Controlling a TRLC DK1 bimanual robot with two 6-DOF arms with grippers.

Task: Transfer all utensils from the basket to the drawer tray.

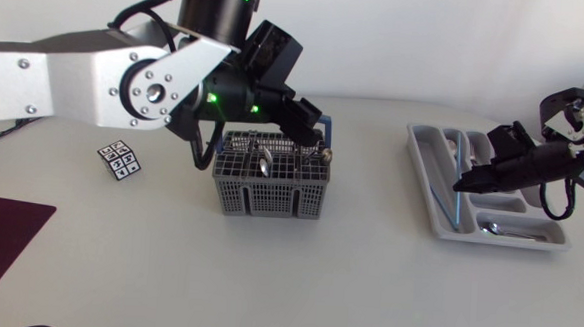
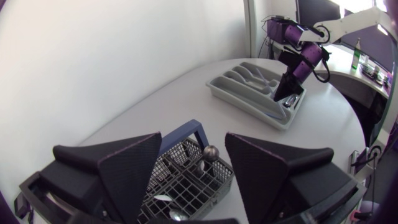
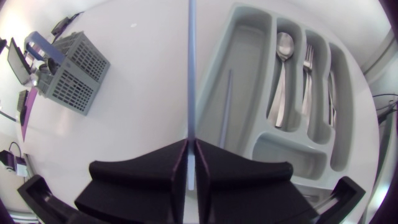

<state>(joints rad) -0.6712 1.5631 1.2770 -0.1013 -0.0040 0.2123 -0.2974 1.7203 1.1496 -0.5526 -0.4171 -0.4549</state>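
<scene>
Head view: the basket point(image 1: 269, 187) sits near the middle of the worktop point(image 1: 346, 287), and the drawer tray point(image 1: 422, 175) is out at 3 o'clock from it.
Left jaws: spread wide right over the basket with nothing in them. A basket spoon point(image 2: 210, 152) pokes up just below the gap.
Right jaws: pinched shut on a thin knife-like utensil point(image 3: 191, 68), hanging over the tray's long slot on the basket side.
Tray so far: a tray spoon point(image 3: 283, 62) and a fork point(image 3: 306, 65) are already lying in their slots.
Risk 1: the blade looks lined up almost on the tray's rim. If it's let go there, I reckon it could catch the wall and slide out onto the worktop.
Risk 2: the broad left jaws going down could hook the blue handle point(image 2: 186, 134) or the grid dividers and tip or drag the whole basket.
Risk 3: the basket spoon's rounded end looks slick, so a shallow pinch might just squirt it loose.
</scene>
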